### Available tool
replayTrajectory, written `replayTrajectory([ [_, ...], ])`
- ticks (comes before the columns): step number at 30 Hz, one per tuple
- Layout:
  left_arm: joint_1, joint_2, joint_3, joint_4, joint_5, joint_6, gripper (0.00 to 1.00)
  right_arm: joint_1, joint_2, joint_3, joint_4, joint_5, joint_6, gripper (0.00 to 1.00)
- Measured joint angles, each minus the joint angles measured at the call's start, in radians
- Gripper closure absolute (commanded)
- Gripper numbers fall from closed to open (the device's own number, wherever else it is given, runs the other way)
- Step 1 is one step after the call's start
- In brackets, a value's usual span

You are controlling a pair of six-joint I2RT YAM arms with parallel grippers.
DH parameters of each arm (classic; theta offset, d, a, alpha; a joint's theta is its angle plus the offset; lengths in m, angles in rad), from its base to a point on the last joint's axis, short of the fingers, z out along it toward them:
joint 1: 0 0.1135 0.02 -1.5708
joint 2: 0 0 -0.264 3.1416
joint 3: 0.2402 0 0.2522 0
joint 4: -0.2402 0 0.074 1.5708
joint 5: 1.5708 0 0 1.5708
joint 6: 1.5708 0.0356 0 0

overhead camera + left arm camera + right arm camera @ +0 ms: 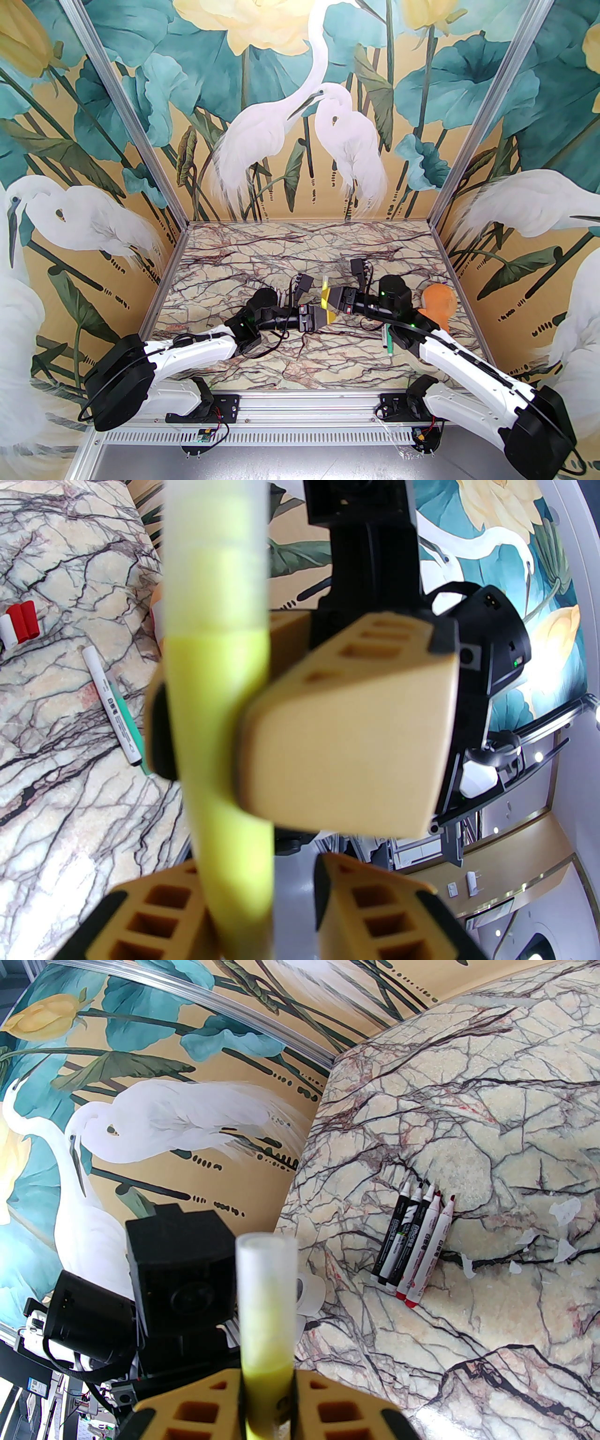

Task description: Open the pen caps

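A yellow marker [325,287] is held above the table centre, where both grippers meet. Its whitish translucent pen cap [266,1260] points away from my right gripper [267,1377], which is shut on the yellow barrel just below it. From the left wrist, that cap [215,550] is at the top and the right gripper [220,723] clamps the barrel mid-length. My left gripper [258,864] straddles the barrel's lower end; a gap shows beside one finger, so it looks open. Loose red pen caps [26,620] and a white one [8,632] lie on the table.
Several markers [412,1246] lie side by side with bare tips on the marble table [492,1100]. A white marker [112,705] and a green one [129,723] lie together. A cream tape roll [310,1293], paper scraps [565,1211] and an orange soft object [438,304] are nearby.
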Motion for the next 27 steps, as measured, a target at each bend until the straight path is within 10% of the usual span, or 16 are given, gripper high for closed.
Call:
replayTrajectory([
  [27,0.004,0.006,0.013,-0.154,0.157,0.18,0.87,0.006,-0.02,0.068,-0.197,0.068,-0.065,0.57],
])
